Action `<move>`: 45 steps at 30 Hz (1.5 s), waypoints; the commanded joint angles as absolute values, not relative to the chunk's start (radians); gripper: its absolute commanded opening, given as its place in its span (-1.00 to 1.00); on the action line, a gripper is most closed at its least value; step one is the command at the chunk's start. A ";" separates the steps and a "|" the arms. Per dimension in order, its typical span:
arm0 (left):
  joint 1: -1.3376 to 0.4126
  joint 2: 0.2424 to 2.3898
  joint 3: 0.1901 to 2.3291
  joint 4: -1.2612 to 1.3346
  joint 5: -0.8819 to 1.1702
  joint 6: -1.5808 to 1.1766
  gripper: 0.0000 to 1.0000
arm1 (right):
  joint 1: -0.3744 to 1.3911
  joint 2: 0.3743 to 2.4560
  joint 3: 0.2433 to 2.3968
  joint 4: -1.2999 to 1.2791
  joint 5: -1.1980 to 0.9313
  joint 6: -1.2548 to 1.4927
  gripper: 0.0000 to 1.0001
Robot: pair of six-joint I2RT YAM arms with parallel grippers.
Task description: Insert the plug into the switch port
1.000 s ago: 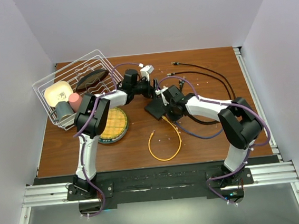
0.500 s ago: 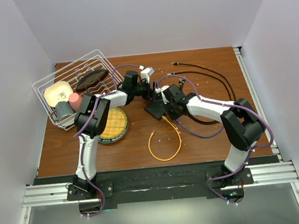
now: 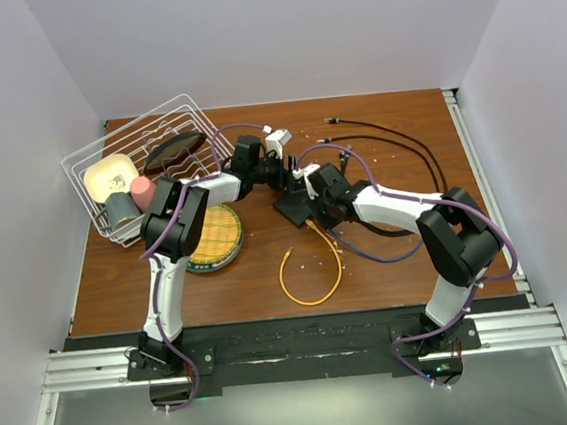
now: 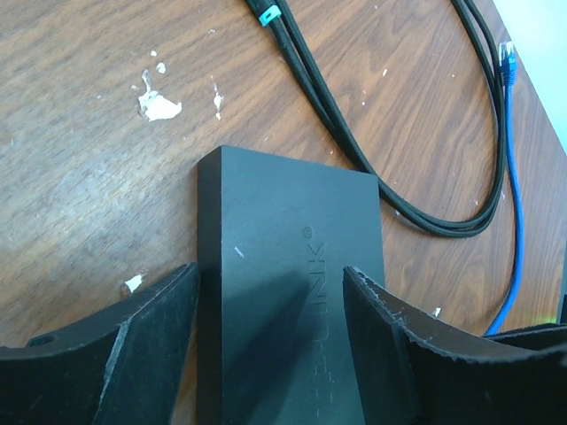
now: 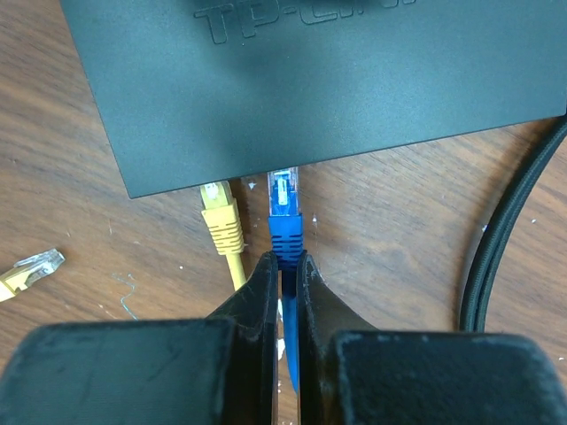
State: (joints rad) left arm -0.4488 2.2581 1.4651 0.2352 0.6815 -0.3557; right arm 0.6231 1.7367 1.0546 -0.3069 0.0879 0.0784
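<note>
The right gripper (image 5: 285,258) is clenched on the tail of the blue plug (image 5: 285,212). The plug's clear tip meets the edge of the switch (image 5: 319,80) that faces the arm bases. The switch port lies under that edge's rim, hidden, so how deep the plug sits cannot be told. Just beside it on the same edge sits a yellow plug (image 5: 221,217).

Only the right wrist view shows the blue plug; from above it is hidden. The left wrist view shows the left gripper (image 4: 270,283), its 2 fingers (image 4: 151,345) spread astride the switch. Whether they press its sides cannot be told. Beyond the switch in that view run black cables (image 4: 354,150) and a blue cable (image 4: 516,204).

From above, a yellow cable (image 3: 310,280) loops on the table (image 3: 400,272) between the switch and the bases. Well to the robot's left of the switch, a wire basket (image 3: 85,181) holds a cream dish (image 3: 111,176), a pink cup (image 3: 142,191), a grey cup (image 3: 121,210) and a dark oval plate (image 3: 172,151).
</note>
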 commanded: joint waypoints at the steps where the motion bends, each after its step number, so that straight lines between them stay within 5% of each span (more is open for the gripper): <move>1: -0.442 2.247 1.440 0.265 0.730 -0.362 0.38 | 0.632 1.706 1.046 -0.239 0.091 0.087 -1.00; 45: -0.442 2.253 1.319 0.383 0.948 -0.426 0.12 | 0.643 1.629 0.793 0.209 0.181 0.261 -1.00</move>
